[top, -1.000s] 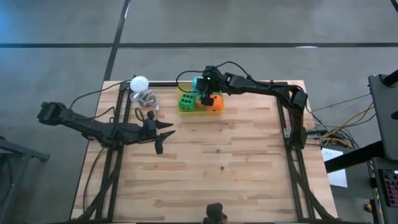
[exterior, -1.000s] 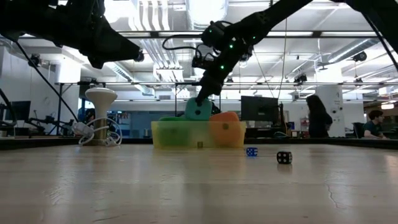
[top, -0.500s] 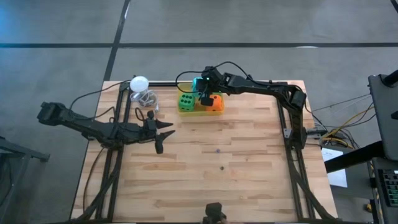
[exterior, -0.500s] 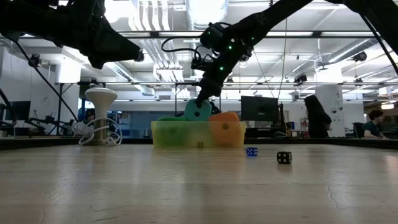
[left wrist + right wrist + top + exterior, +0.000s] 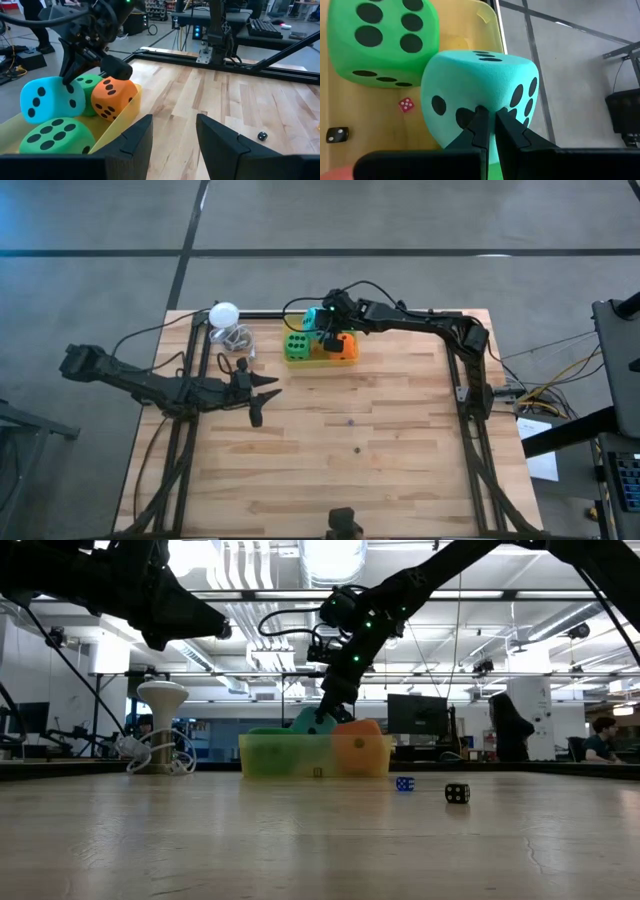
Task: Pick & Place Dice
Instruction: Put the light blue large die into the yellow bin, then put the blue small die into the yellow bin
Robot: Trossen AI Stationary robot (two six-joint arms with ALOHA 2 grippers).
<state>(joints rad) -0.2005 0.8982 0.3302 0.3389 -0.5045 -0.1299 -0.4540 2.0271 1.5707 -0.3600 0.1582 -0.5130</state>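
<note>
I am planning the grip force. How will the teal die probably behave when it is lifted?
The teal die looks like soft foam: the right gripper jaws dent its face, so it probably squashes. Likely light, and it may slip from such a small pinch.

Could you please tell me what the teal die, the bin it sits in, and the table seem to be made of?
Teal die: probably soft foam, matte and finely grained; the shut right tool pinches a dent into its face.
Bin: likely thin translucent yellow plastic, since the dice show through its wall.
Table: wood, apparently butcher-block planks with visible grain and a light satin finish.
</note>
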